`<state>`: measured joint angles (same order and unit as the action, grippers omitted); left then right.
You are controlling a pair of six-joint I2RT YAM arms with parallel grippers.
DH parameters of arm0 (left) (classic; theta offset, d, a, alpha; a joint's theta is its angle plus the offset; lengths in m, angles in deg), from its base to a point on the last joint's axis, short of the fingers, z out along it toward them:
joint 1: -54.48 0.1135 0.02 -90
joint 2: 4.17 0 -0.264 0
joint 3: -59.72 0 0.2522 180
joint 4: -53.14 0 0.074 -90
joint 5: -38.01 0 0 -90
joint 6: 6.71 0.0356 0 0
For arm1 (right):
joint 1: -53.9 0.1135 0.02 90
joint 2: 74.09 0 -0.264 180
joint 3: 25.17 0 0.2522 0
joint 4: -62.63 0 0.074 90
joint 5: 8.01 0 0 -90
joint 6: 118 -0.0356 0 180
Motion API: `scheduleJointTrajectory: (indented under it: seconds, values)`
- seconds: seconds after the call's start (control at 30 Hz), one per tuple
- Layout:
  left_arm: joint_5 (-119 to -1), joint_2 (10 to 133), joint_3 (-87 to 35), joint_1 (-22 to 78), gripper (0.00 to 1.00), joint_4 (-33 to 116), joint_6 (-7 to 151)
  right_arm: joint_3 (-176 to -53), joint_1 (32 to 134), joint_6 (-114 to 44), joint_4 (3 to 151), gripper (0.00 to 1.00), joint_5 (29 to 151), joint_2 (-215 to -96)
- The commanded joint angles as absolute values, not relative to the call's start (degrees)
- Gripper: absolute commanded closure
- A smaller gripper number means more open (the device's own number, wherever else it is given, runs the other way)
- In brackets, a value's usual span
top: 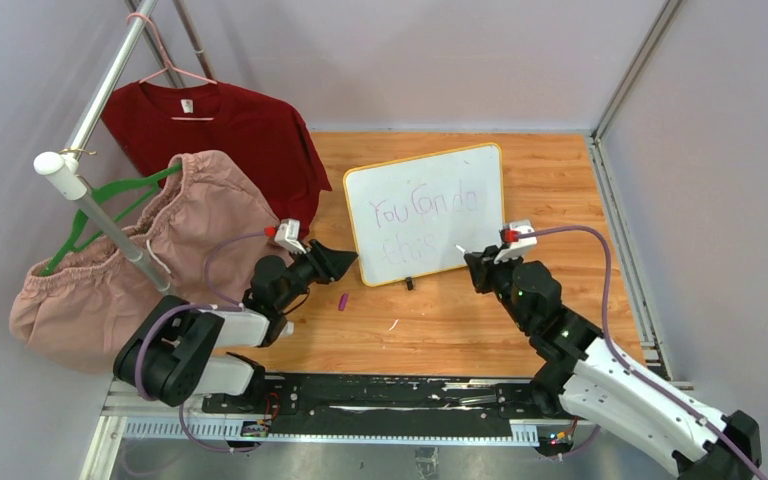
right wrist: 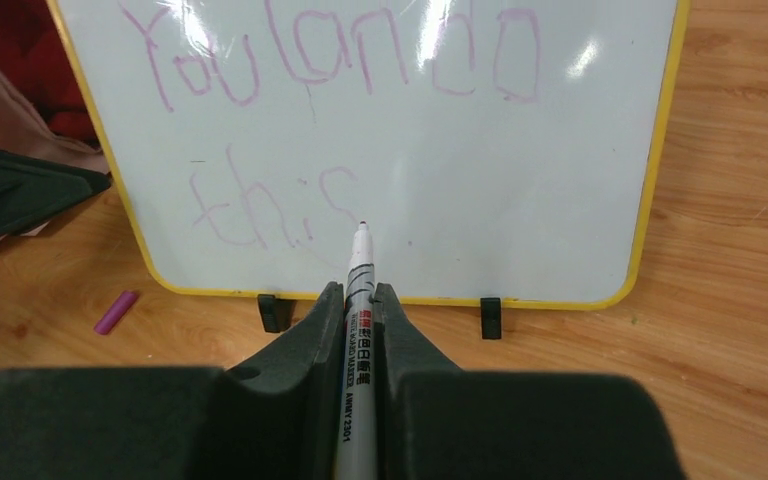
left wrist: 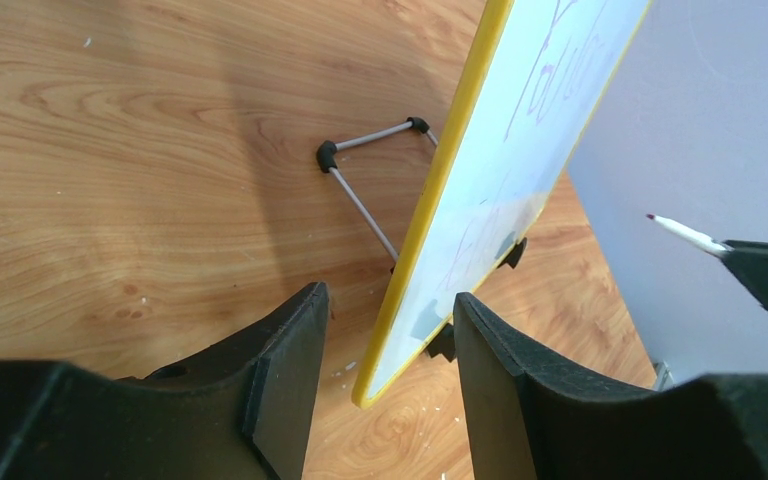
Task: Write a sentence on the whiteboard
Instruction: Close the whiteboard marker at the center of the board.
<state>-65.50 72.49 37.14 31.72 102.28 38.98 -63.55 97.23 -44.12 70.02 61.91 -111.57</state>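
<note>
Left gripper (left wrist: 388, 312), jaws partly apart, straddles the yellow-framed rectangular whiteboard (left wrist: 520, 150) at its edge. Right gripper (right wrist: 360, 296) clamps a white plastic marker (right wrist: 359, 268), tip in the air, clear of the purple handwritten sentence (right wrist: 330, 60).

The left arm (top: 210, 338) and right arm (top: 625, 388) are cased in black and white. A purple cable (top: 572, 229) is run along each. Green dots (top: 563, 333), perhaps lights, are seen on the right.
</note>
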Motion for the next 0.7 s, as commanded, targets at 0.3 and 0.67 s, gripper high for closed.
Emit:
scheduleJointTrajectory:
  seconds: [0.3, 0.67]
  values:
    - [-60.6, 56.2, 35.6, 31.2, 0.4, 79.4, 39.7, -74.8, 96.8, -42.1, 91.1, 1.0, 83.9, -96.8]
    - [-54.3, 42.1, 28.3, 30.2, 0.4, 39.3, 41.6, -75.7, 96.8, -42.1, 96.4, 1.0, 83.9, -93.7]
